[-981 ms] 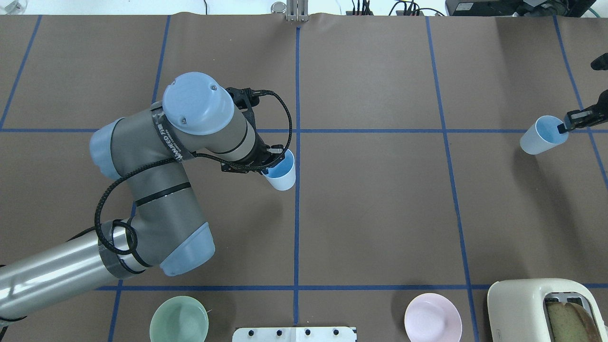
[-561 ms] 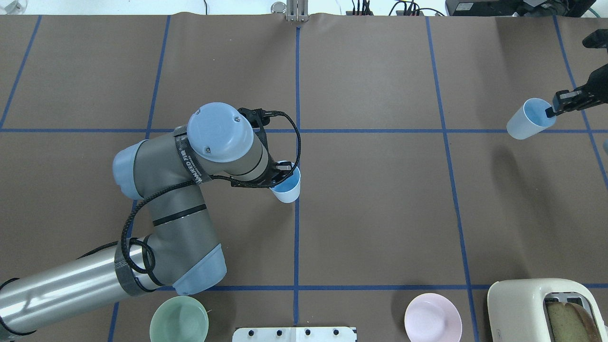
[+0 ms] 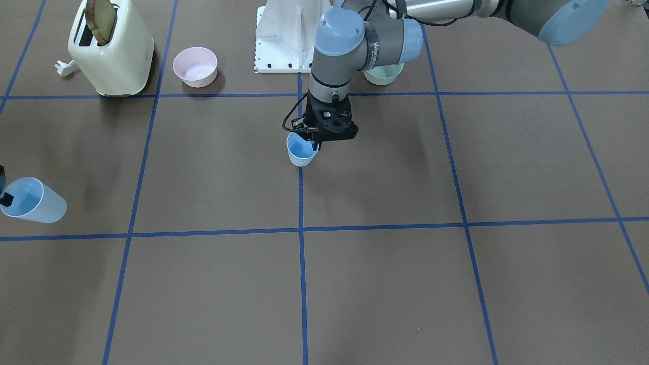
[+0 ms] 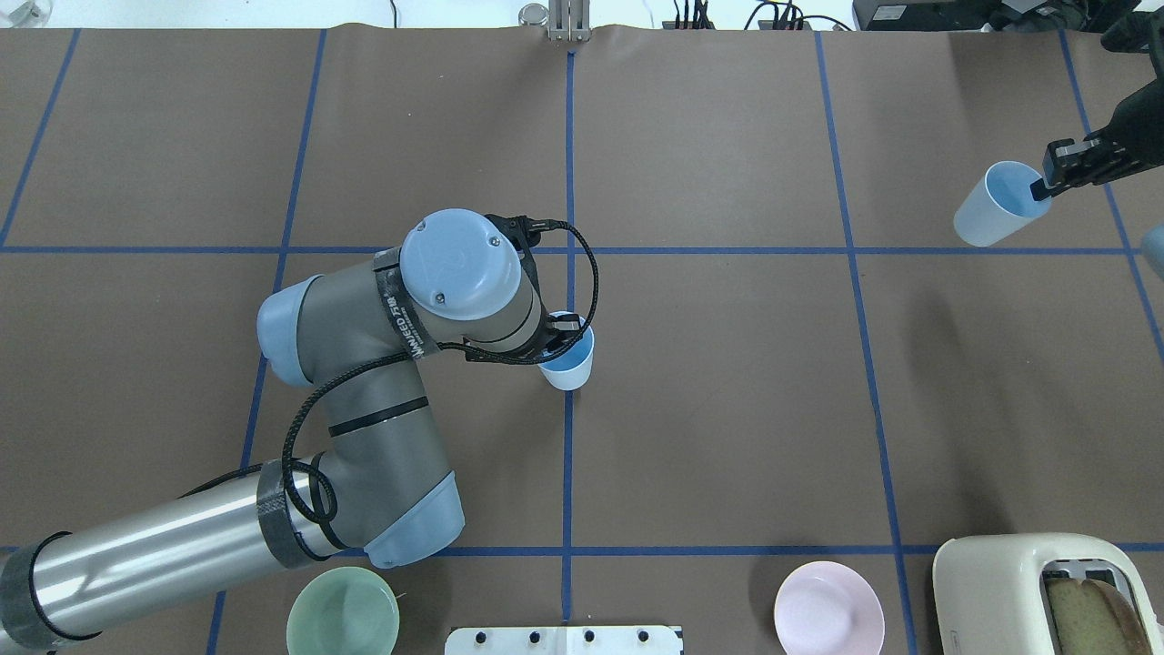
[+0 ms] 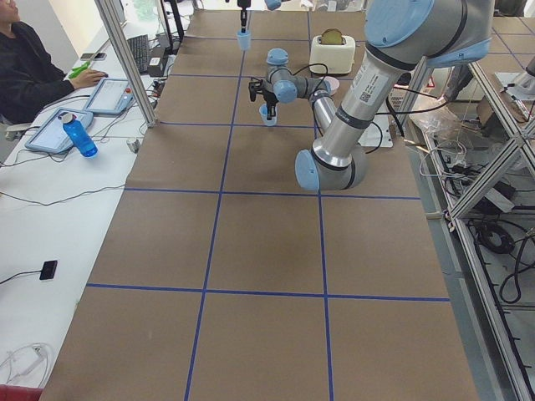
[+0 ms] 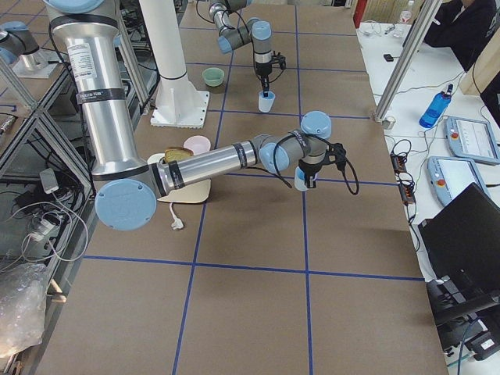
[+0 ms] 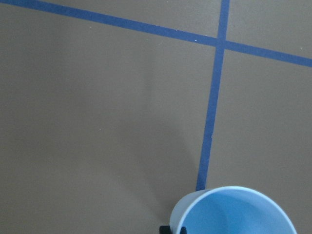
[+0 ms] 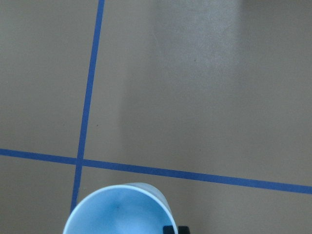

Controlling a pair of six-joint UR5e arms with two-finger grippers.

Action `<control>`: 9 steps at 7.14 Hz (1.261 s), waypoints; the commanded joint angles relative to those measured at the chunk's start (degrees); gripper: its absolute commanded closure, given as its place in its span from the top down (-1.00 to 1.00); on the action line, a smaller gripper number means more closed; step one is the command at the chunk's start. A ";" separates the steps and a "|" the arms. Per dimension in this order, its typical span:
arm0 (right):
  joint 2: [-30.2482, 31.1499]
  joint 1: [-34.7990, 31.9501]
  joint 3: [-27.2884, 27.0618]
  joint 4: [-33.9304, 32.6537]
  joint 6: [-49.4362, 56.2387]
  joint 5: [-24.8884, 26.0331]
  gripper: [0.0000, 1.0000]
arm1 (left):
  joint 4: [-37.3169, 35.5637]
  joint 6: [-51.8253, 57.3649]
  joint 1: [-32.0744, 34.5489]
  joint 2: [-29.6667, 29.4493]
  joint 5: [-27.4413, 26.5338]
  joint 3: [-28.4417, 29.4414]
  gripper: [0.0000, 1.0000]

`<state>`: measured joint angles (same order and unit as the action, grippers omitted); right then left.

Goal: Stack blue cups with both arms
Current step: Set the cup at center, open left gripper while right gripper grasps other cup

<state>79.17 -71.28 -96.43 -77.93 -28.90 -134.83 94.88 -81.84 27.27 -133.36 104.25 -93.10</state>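
Note:
My left gripper [image 4: 556, 329] is shut on the rim of a pale blue cup [image 4: 568, 362] at the table's middle line, upright and low over the table; it also shows in the front view [image 3: 301, 149] and the left wrist view [image 7: 239, 212]. My right gripper [image 4: 1046, 182] is shut on the rim of the second blue cup [image 4: 996, 216] at the far right, lifted off the table and tilted. That cup shows at the front view's left edge [image 3: 30, 200] and in the right wrist view [image 8: 119, 209].
A green bowl [image 4: 343, 611], a pink bowl [image 4: 828, 608] and a cream toaster [image 4: 1046, 591] with bread stand along the near edge beside the white base [image 4: 564, 640]. Blue tape lines cross the brown table.
My left arm has carried its cup to the right, onto the middle line. My right gripper has carried its cup farther from the robot and a little leftward.

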 commanded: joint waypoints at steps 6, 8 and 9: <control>-0.16 0.00 -0.51 -0.47 -0.98 0.00 -1.00 | 0.13 0.27 -0.02 -0.41 -0.02 1.87 -1.00; -0.16 0.00 -0.60 -0.47 -0.98 0.00 -1.00 | 0.83 0.36 -0.11 -0.24 -0.10 1.87 -0.98; -0.25 0.00 -0.51 -0.47 -0.98 0.00 -1.00 | 1.35 0.36 -0.11 -0.06 -1.06 2.22 -0.93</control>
<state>78.99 -71.28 -96.99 -78.40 -29.87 -134.82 95.61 -81.51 27.19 -133.59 103.97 -91.14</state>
